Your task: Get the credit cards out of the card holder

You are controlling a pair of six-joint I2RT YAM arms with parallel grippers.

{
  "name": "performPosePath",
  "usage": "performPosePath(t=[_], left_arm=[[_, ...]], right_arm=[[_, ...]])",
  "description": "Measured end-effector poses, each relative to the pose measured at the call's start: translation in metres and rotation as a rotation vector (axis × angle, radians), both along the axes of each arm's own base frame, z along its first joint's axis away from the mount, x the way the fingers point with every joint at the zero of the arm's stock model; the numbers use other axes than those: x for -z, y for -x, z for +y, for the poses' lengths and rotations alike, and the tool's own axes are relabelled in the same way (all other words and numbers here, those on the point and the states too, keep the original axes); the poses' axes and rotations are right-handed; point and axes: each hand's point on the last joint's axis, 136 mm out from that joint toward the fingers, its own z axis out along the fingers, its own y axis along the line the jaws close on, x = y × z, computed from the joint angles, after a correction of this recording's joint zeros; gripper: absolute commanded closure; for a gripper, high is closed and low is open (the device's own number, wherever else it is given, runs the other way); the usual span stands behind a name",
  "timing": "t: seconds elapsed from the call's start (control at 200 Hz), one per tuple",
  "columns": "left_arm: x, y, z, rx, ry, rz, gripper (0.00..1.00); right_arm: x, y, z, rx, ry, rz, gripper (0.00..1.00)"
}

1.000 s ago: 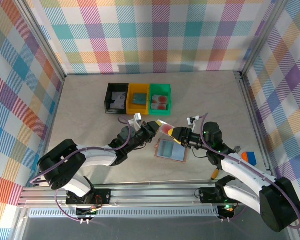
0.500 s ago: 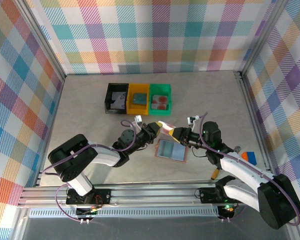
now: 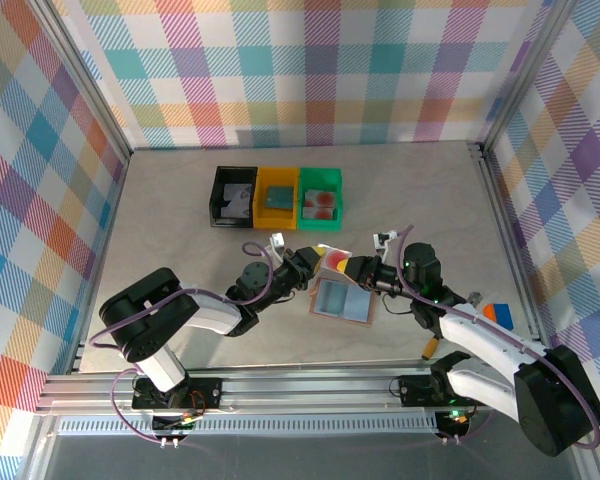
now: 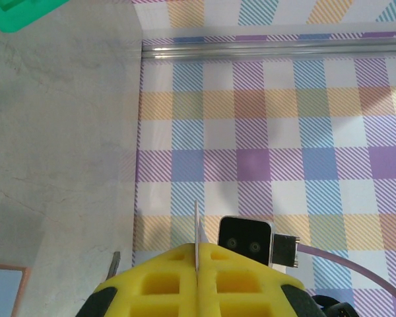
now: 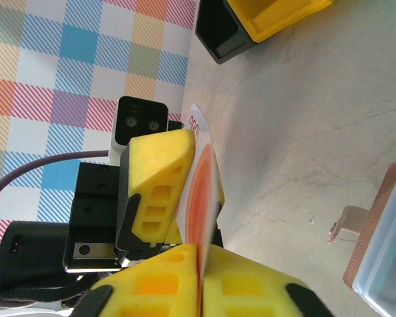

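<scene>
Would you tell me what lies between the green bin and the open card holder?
In the top view, the red-spotted card sits there, pinched by the left gripper and the right gripper.

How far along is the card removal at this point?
Done: cards lie in the black bin, yellow bin and green bin. In hand: a red-spotted card pinched by both the left tool and right tool by the open card holder, apparently mid-handover. Left: binning this card; whether the holder's pockets hold more cannot be told.
</scene>
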Motion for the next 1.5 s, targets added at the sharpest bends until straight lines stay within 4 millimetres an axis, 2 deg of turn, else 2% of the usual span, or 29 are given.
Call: performPosePath(t=[0.22, 0.305, 0.515, 0.815, 0.975, 1.195, 1.26, 1.36, 1.5], left_arm=[[0.001, 0.0, 0.0, 0.001, -0.001, 0.0, 1.0], [0.001, 0.0, -0.001, 0.003, 0.0, 0.0, 0.84], [0.003, 0.003, -0.003, 0.023, -0.002, 0.004, 0.6], [0.005, 0.001, 0.0, 0.03, -0.006, 0.006, 0.44], [0.009, -0.003, 0.009, 0.018, -0.031, 0.021, 0.41], [-0.008, 0.001, 0.021, 0.018, -0.153, -0.01, 0.37], [-0.019, 0.002, 0.023, 0.021, -0.2, -0.035, 0.31], [-0.034, 0.005, 0.03, 0.016, -0.267, -0.066, 0.29], [-0.038, 0.01, 0.045, 0.006, -0.404, -0.086, 0.21]], right_arm=[[0.0, 0.0, 0.0, -0.001, 0.005, -0.004, 1.0], [0.001, 0.0, -0.001, 0.003, 0.008, 0.001, 1.0], [-0.005, 0.0, -0.004, 0.021, 0.025, -0.023, 1.0], [-0.004, -0.003, -0.007, 0.031, 0.065, -0.021, 1.0], [-0.008, -0.007, -0.01, 0.034, 0.1, -0.022, 1.0], [-0.021, -0.023, -0.012, 0.043, 0.135, -0.039, 1.0], [-0.019, -0.029, -0.013, 0.041, 0.149, -0.028, 1.0], [-0.016, -0.036, -0.013, 0.04, 0.181, -0.004, 1.0], [-0.025, -0.049, -0.011, 0.027, 0.222, -0.011, 1.0]])
